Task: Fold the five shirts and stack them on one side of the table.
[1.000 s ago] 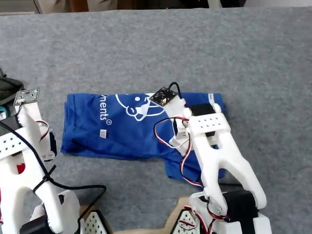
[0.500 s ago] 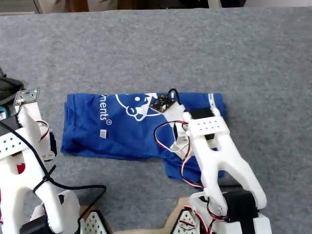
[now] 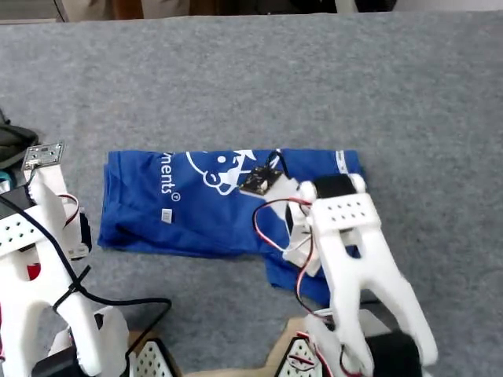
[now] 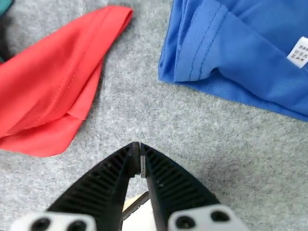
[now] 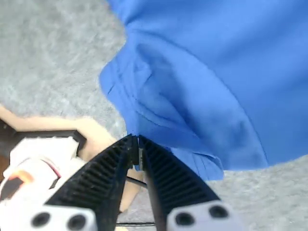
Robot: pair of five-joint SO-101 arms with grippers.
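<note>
Grey, nubbly table cover (image 3: 409,94) lies under both arms. The right gripper (image 5: 136,144) has its ribbed black jaws pressed together with a cloth edge caught between them. It grips a loose sleeve (image 5: 159,101) of the blue shirt (image 3: 196,212), which lies across the middle of the table as a long, half-folded rectangle. That sleeve sticks out from the near edge as a rumpled flap.

The likeliest trouble, as I judge it, is here. Closed tips dragging such thin, smooth knit would pull the flap into a bunch instead of laying it flat. A pinch on the stacked hems could lift only the top layer and pull the fold apart. The thin wires (image 3: 271,228) looping off the right arm hang close above the cloth and might catch an edge.

The left gripper (image 4: 139,156) is likewise closed but empty, hovering over bare cover between the blue shirt's doubled, stitched corner and a red shirt (image 4: 48,86) lying crumpled nearby. A careless sweep there could snag either one.

The blue fabric looks light and slightly sheen-finished. It carries white print and a small white label (image 4: 301,50), and its edges are soft and rounded, not crisp.
</note>
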